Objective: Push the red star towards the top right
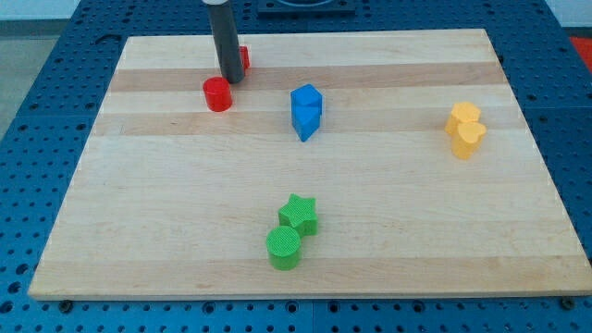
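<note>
Here the rod stands near the view's top left of the wooden surface (305,185), and my tip (230,80) rests just beside the red cylinder (217,94), on its upper-right side. The red star (244,58) is mostly hidden behind the rod; only a sliver shows at the rod's right edge, so you cannot confirm its shape or whether the tip touches it. There are no jaws on this rig, so no open or closed state applies.

Risks, as judged: the star sits close to the surface's top edge, so a push with too much upward component could drive it off. A sweep begun from here could also catch the red cylinder. The blue block (306,111), yellow pair (465,129), green star (300,214) and green cylinder (284,248) lie well apart.
</note>
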